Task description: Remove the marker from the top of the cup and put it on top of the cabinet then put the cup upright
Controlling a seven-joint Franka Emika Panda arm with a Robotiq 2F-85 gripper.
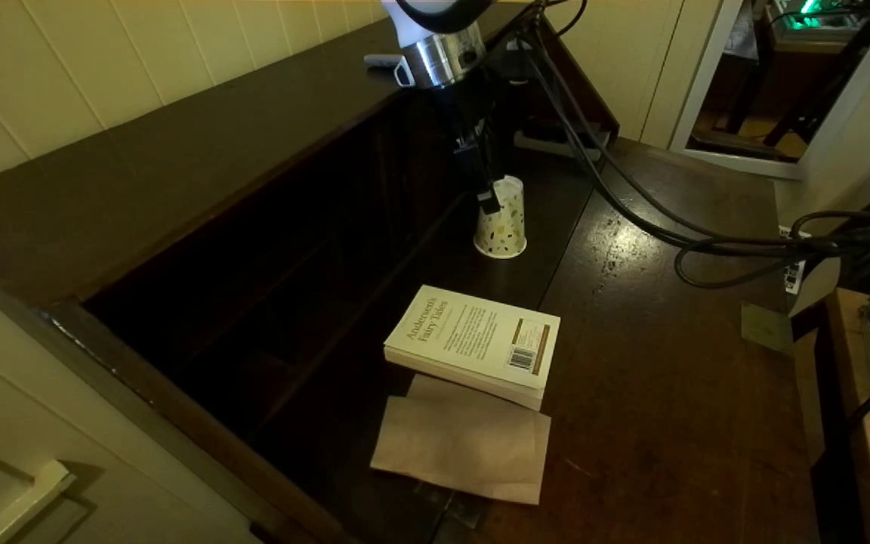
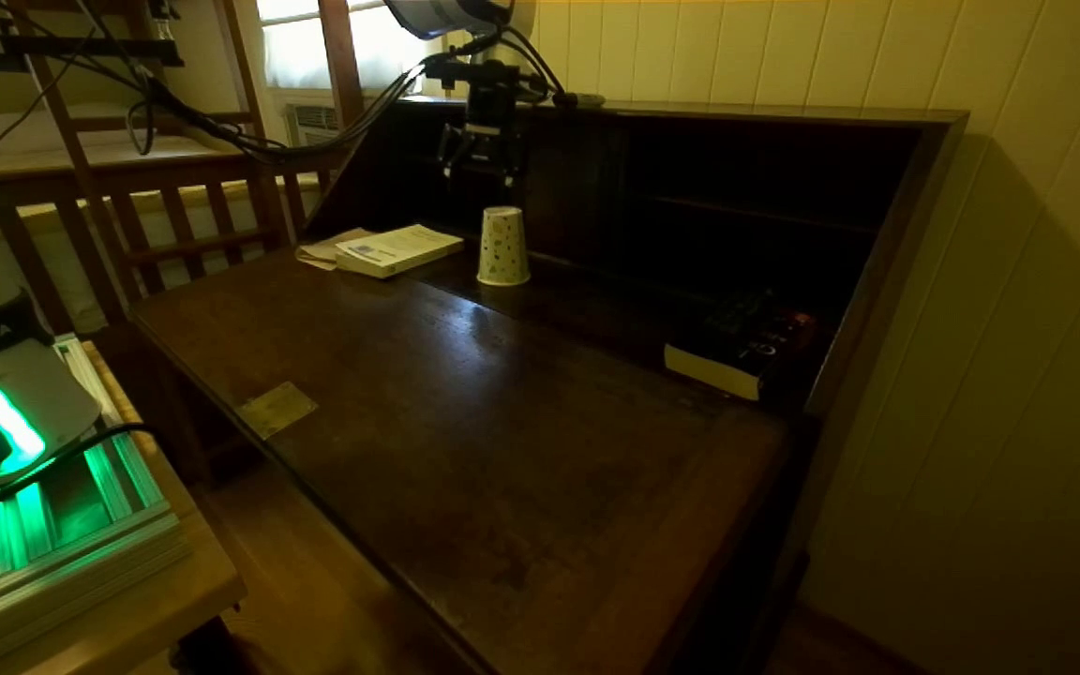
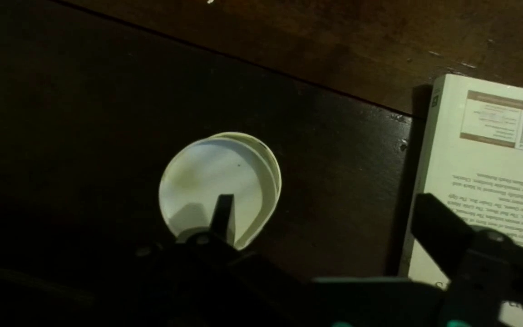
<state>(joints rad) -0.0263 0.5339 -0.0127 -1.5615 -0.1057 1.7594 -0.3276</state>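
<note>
- Currently, the claw (image 2: pixel 479 175) hangs with its jaws wide apart.
- Below it, the cup (image 2: pixel 503 248) stands upside down on the desk (image 2: pixel 465 422) — rim down.
- Near the cup lies the white book (image 1: pixel 469 340).
- On top of the cabinet (image 1: pixel 201 151) rests a stick-like thing (image 1: pixel 382 60) — whether it's the marker, I cannot tell.

Cup (image 1: pixel 505 233) on desk (image 1: pixel 669 378), book (image 1: pixel 473 336) between cup and paper (image 1: pixel 465 446)

White cup (image 1: pixel 507 225) (yellowish, dark flecks)
</note>
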